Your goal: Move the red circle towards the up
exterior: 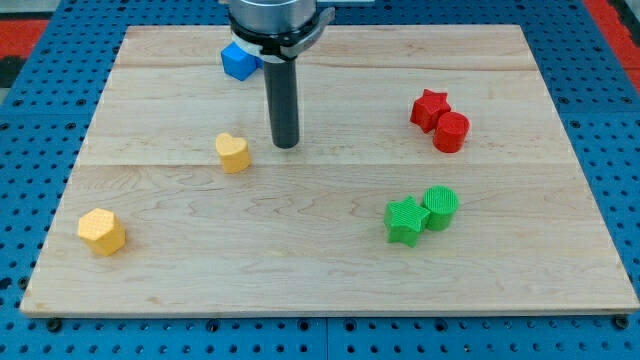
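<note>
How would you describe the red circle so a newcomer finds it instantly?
Look to the wooden board's right side, upper half, where two red blocks touch. The red circle is the lower-right one, a smooth round cylinder, unlike the pointed red star beside it.

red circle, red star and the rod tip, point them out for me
red circle [451,131], camera view, on its rounded side face
red star [430,107], camera view, on its top face, touching the circle
my tip [286,146], camera view, the rod's very end, just right of the yellow heart [233,152]
</note>
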Controlling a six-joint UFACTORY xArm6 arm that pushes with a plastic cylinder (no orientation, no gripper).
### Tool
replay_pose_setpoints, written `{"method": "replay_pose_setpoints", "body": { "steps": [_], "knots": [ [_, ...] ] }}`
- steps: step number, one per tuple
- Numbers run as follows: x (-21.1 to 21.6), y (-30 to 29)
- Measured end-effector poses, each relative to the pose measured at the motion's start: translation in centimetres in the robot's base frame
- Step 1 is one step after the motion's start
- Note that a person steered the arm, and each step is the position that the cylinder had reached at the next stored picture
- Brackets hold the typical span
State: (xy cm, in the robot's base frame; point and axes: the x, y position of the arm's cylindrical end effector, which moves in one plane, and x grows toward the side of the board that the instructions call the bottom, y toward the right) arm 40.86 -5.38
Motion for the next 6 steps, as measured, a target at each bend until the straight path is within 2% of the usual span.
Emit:
{"method": "replay_pose_setpoints", "body": {
  "steps": [1, 2, 3, 4, 5, 6],
  "knots": [
    [0.3, -2.7],
    [2.1, -3.0],
    [2.0, 6.8],
    [1.9, 19.1],
    [1.9, 22.8],
    [-0.5, 23.1]
  ]
}}
